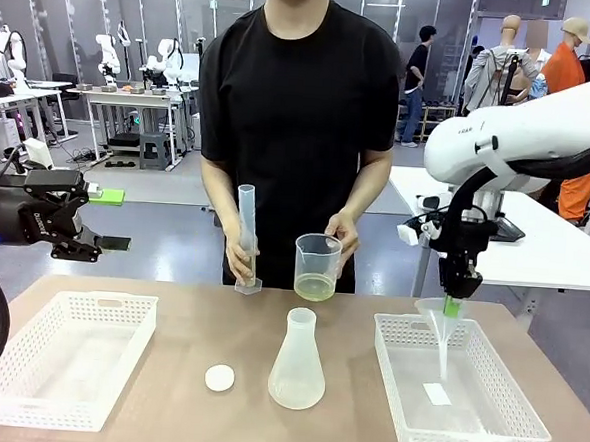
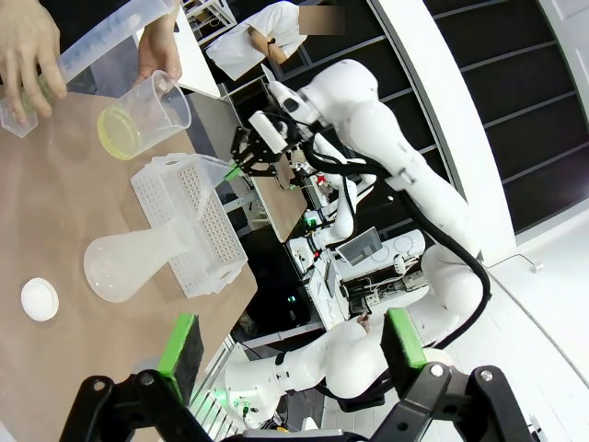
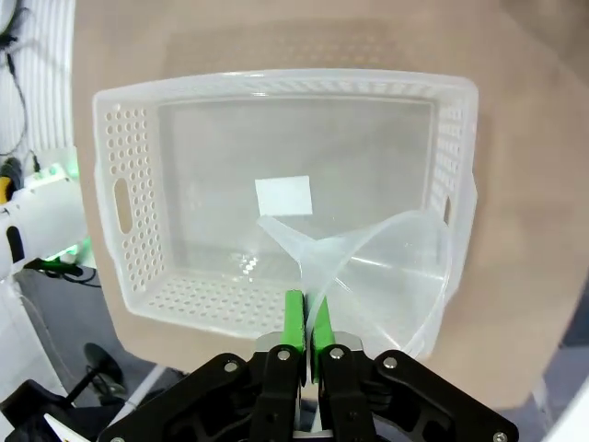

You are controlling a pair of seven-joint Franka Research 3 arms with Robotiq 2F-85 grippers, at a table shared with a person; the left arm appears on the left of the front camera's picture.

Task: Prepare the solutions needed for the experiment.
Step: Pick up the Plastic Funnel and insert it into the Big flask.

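Solution lay as a shallow pale yellow-green layer in a clear beaker the person held at the far edge of the worktop. The robot's right hand pinched the rim of a funnel over a basket; its left hand gaped wide, empty.

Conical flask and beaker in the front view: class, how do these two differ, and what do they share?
The conical flask stands on the table; the beaker is held up in the person's hand. The flask narrows to a slim neck; the beaker is wide-mouthed. The beaker holds a shallow layer of yellow-green liquid; the flask shows none. Both are upright, translucent vessels.
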